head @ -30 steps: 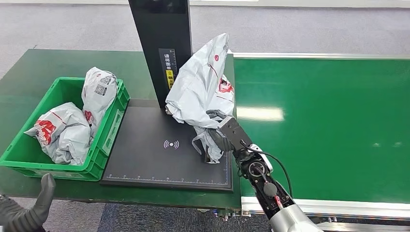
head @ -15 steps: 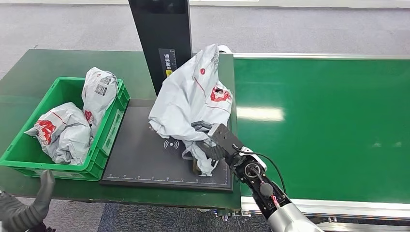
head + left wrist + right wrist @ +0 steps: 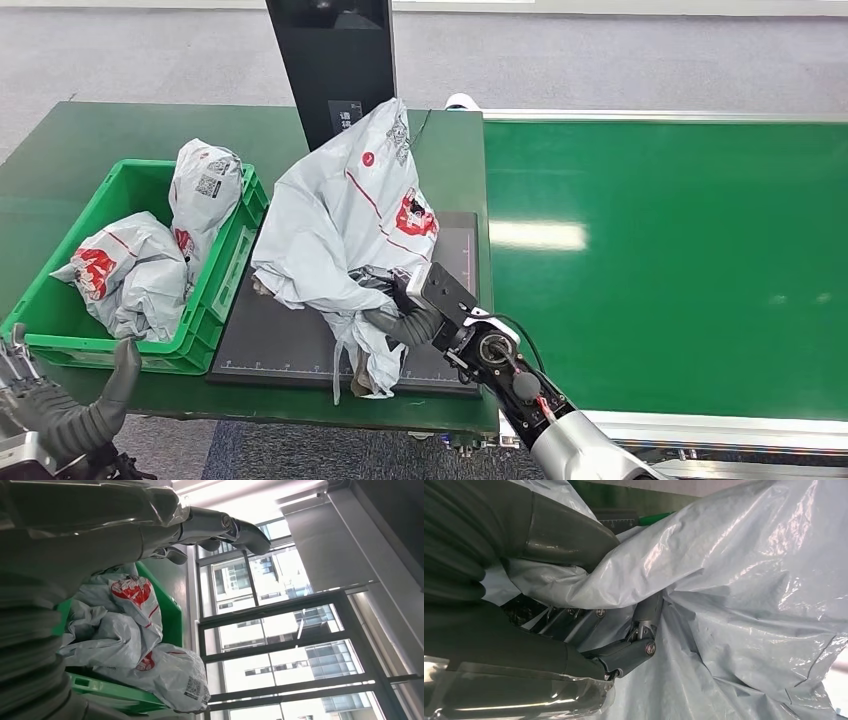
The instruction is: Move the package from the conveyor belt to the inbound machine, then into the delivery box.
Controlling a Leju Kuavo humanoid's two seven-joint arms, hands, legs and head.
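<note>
Bright even light, glare on the conveyor belt [image 3: 540,235].

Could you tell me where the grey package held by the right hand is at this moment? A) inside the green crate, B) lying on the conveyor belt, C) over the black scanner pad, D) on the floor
C: the right hand grips the package above the black scanner pad, between the green crate and the conveyor belt.
</note>
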